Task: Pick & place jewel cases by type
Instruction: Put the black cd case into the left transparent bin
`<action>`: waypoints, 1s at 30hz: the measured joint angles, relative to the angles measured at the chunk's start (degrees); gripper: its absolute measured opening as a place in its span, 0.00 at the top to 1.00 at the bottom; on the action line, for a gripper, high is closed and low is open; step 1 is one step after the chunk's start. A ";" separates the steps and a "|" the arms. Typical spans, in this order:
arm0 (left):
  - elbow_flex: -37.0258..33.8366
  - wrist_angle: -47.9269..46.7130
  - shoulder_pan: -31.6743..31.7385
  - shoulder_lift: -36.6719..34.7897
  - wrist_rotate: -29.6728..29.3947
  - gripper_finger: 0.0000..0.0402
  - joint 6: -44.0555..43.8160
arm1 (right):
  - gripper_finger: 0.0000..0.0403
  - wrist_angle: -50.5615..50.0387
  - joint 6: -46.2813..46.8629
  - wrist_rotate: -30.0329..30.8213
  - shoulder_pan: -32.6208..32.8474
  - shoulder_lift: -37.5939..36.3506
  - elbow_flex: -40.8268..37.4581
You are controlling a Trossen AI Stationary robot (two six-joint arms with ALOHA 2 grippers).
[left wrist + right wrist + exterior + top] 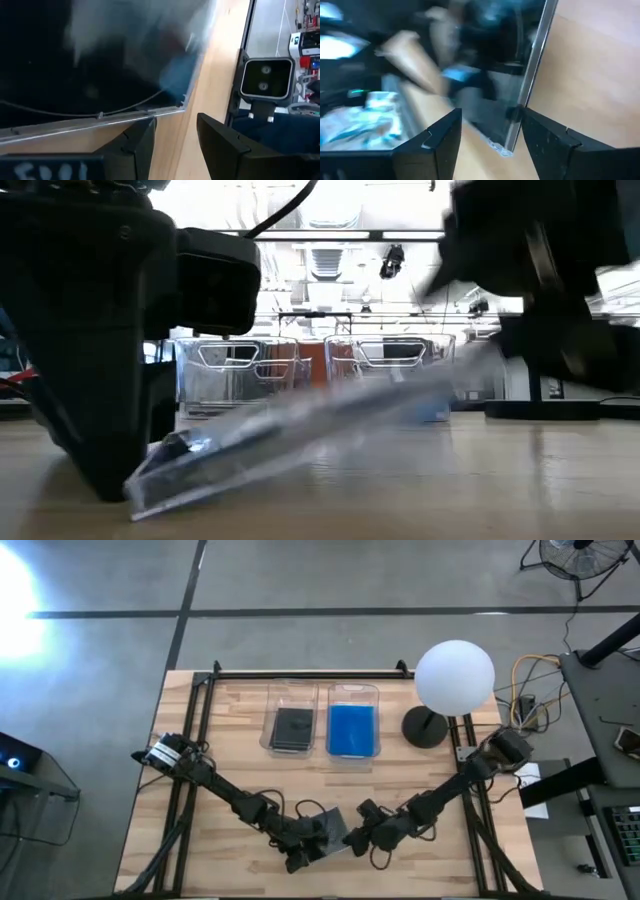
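Two bins (292, 730) and a lamp (452, 680) block the back; bare table (230, 770) lies open before them, arms crowding the front.

1. I work in a robotics lab or workshop: my counter (240, 705) is a bare wooden top bolted into a black metal frame (300, 673).
2. It stands on a polished concrete floor (110, 650) marked with dark lines.
3. A floor fan (578, 555), loose cables (530, 680) and a camera module (265, 80) surround me.
4. Ceiling strip lights (340, 225) hang over a large open hall.

blue cases (352, 729), black case (292, 727), pale wood table (230, 740).
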 joint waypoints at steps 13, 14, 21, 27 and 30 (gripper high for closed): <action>-0.99 0.65 -0.18 0.00 -0.23 0.66 0.50 | 0.51 6.47 -10.23 4.78 -1.18 -3.55 0.63; -1.01 0.66 -0.18 0.00 -0.23 0.66 0.49 | 0.51 5.63 -9.92 4.84 -1.26 -3.09 0.61; -1.08 0.99 -0.14 0.00 0.17 0.66 0.22 | 0.53 -14.84 7.27 6.30 -1.82 -2.75 0.47; -1.10 1.77 -0.12 0.00 0.18 0.66 0.33 | 0.52 -10.88 6.49 -0.46 -1.92 1.68 0.76; -1.13 2.13 -0.12 -0.02 0.13 0.66 0.40 | 0.51 -10.45 6.19 -1.11 -1.95 4.16 2.98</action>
